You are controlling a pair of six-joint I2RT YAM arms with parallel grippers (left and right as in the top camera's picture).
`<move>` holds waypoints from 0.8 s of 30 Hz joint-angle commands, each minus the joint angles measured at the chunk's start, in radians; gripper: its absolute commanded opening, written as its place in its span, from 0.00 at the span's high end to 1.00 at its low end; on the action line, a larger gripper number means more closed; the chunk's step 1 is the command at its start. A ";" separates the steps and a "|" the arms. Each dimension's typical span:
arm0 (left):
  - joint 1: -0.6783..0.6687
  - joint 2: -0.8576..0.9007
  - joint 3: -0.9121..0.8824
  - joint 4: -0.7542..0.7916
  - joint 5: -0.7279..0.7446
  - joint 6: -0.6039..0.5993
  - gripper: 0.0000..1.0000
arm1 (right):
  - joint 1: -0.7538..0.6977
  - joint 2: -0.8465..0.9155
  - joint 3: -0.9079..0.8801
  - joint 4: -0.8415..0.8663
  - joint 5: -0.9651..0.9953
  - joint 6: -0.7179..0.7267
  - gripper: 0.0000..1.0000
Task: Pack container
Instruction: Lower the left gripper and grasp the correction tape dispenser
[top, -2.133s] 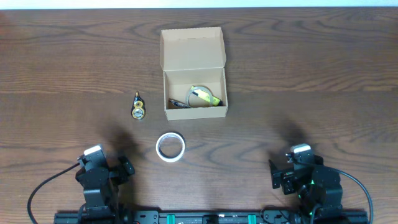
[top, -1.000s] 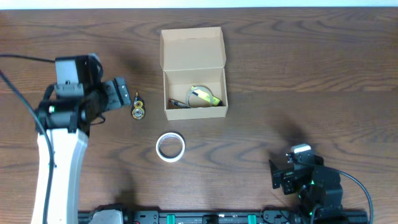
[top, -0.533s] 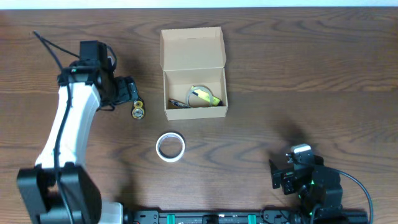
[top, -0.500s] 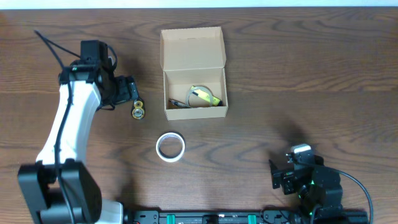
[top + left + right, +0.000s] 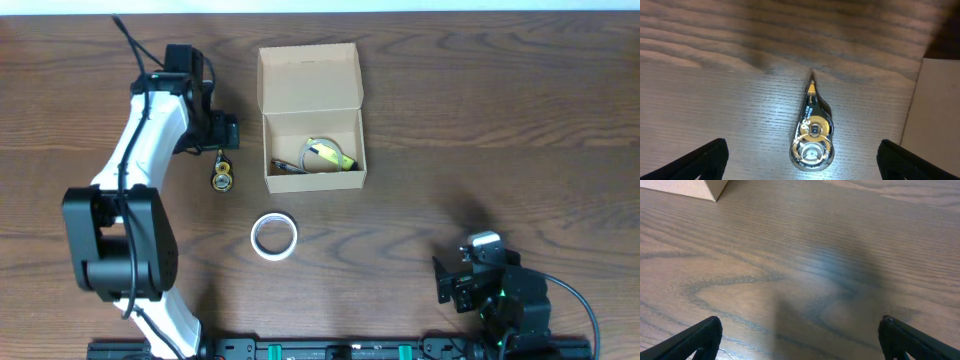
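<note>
The container (image 5: 311,148), a tan cardboard box with its flap lid (image 5: 307,77) standing open at the back, sits at the table's far middle. Inside lie a yellow-green item (image 5: 331,152), a dark pen and a pale grey ring. My left gripper (image 5: 222,140) hangs open just left of the box, over a small black-and-gold tape dispenser (image 5: 221,176). In the left wrist view the dispenser (image 5: 813,136) lies on the wood between my wide-spread fingertips (image 5: 705,159), untouched, with the left gripper (image 5: 800,167) above it. My right gripper (image 5: 800,347) is open over bare wood at the near right (image 5: 452,281).
A white tape roll (image 5: 273,237) lies flat in front of the box, near the table's middle. The box's side wall (image 5: 935,120) stands close on the right of my left gripper. A corner of the box (image 5: 695,187) shows far off in the right wrist view.
The left arm reached forward from its rest at the near left and slightly right toward the box, ending over the tape dispenser. The right arm has not moved.
</note>
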 commanded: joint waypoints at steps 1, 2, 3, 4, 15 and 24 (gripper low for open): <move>0.003 0.045 0.023 -0.001 -0.002 0.025 0.04 | -0.008 -0.006 -0.006 -0.009 0.003 -0.011 0.01; 0.003 0.055 0.023 -0.001 -0.002 0.025 0.05 | -0.008 -0.006 -0.006 -0.009 0.003 -0.011 0.01; 0.003 0.064 0.023 0.000 0.000 0.025 0.05 | -0.008 -0.006 -0.006 -0.009 0.003 -0.011 0.01; 0.003 0.074 0.023 0.000 0.000 0.026 0.05 | -0.008 -0.006 -0.006 -0.009 0.003 -0.011 0.01; 0.003 0.171 0.023 0.005 0.000 0.034 0.05 | -0.008 -0.006 -0.006 -0.009 0.003 -0.011 0.01; 0.003 0.191 0.023 -0.014 0.000 0.037 0.00 | -0.008 -0.006 -0.006 -0.009 0.003 -0.011 0.01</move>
